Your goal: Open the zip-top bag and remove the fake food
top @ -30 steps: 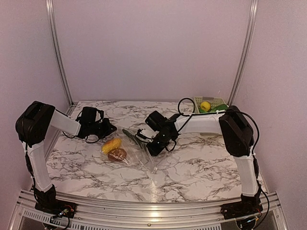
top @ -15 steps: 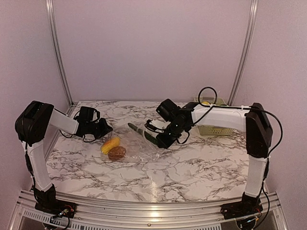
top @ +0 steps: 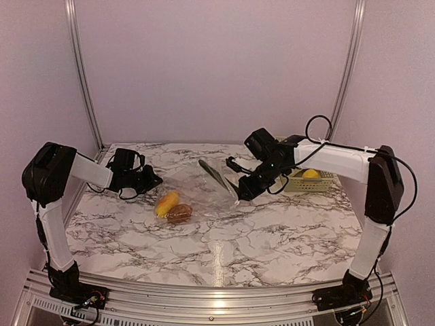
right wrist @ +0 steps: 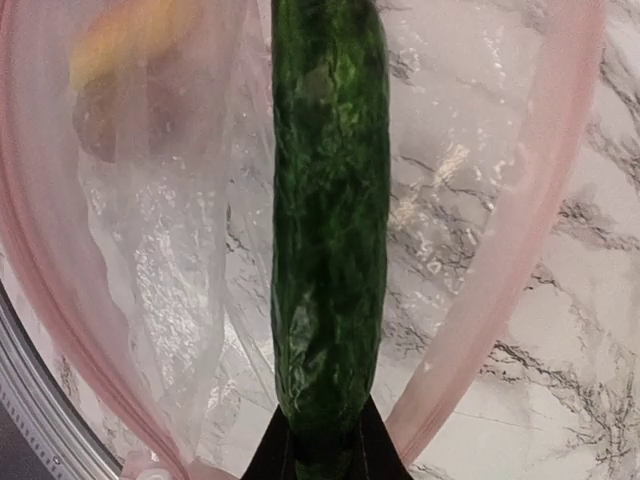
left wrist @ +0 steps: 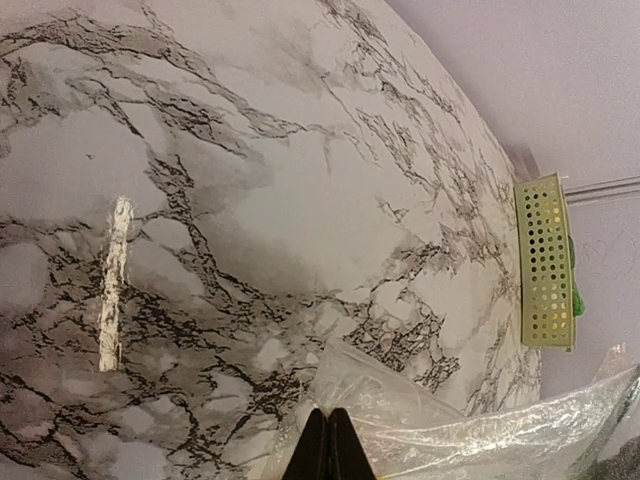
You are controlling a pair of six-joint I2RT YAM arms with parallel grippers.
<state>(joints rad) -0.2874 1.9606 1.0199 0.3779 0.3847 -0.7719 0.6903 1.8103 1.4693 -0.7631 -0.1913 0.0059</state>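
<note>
- Top view: the zip-top bag (top: 204, 197) lies crumpled near the middle of the marble surface (top: 272, 238).
- The yellow-orange piece (top: 166, 202) and the brown round piece (top: 179, 213) sit touching each other inside the bag's 9 o'clock end.
- The left pincer (top: 155, 181) is at 10 o'clock of those two pieces, at the bag's corner.
- The right pincer (top: 239, 191) is at the bag's 3 o'clock end, grasping the long green cucumber (top: 214, 174). The cucumber's free end slants toward 11 o'clock.
- A pale green basket (top: 319, 183) stands at 3 o'clock of the right pincer with a lemon (top: 310, 174) in it.
- Left wrist view: the left pincer (left wrist: 327, 430) is clenched, tips pressed together on the edge of the bag (left wrist: 480, 440). The bag's film spreads toward 3 o'clock.
- The basket (left wrist: 545, 262) stands well apart at 2 o'clock, something green showing at its far side.
- Right wrist view: the right pincer (right wrist: 325, 455) grips the base of the cucumber (right wrist: 328, 220), which runs straight to 12 o'clock.
- The bag's pinkish zip rim (right wrist: 540, 220) loops around the cucumber on both sides.
- Through the film (right wrist: 150, 280) at 11 o'clock, the yellow-orange piece (right wrist: 120, 40) and the brown piece (right wrist: 110, 120) show blurred.
</note>
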